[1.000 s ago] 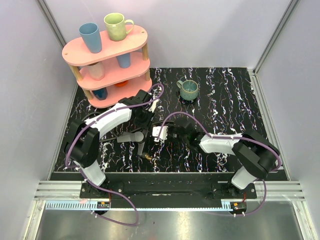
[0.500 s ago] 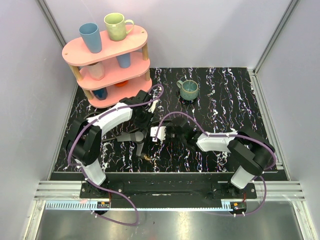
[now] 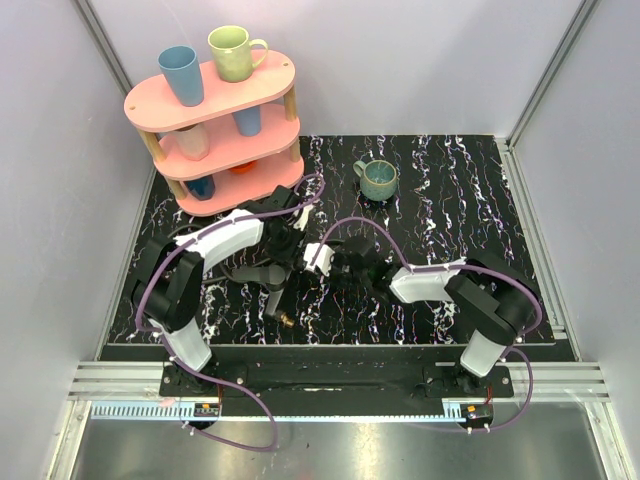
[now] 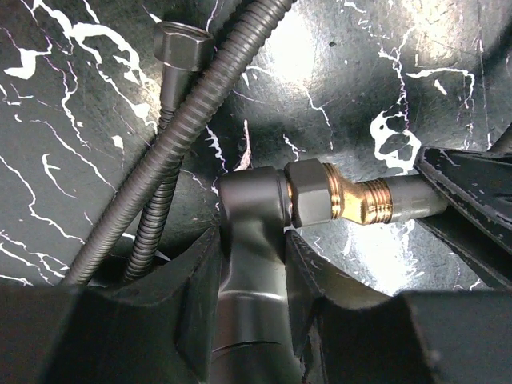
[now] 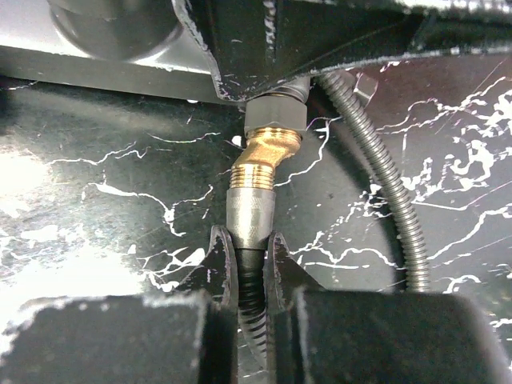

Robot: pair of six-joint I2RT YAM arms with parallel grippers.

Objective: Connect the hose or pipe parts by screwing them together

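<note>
Now left tool (image 4: pixel 252 258) grips stem (image 4: pixel 252 200), right tool (image 5: pixel 248 256) hose (image 5: pixel 250 214).

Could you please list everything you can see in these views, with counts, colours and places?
Table: one, black with white veins, under everything.
Shelf: one, pink, three tiers, rear left.
Top-tier cups: two, blue cup and green mug; the lower tiers hold more, partly hidden.
Teal mug: one, on the table, rear centre.
Hose: dark grey, corrugated; count unclear; one end in the right gripper, against a brass fitting.
Brass fittings: two, one angled, on the grey piece, the other nearer the front of the table.
Grey piece: one, dark, in the left gripper.
Cables: purple, along both arms.
Left gripper: shut on the grey piece.
Right gripper: shut on the hose.
</note>
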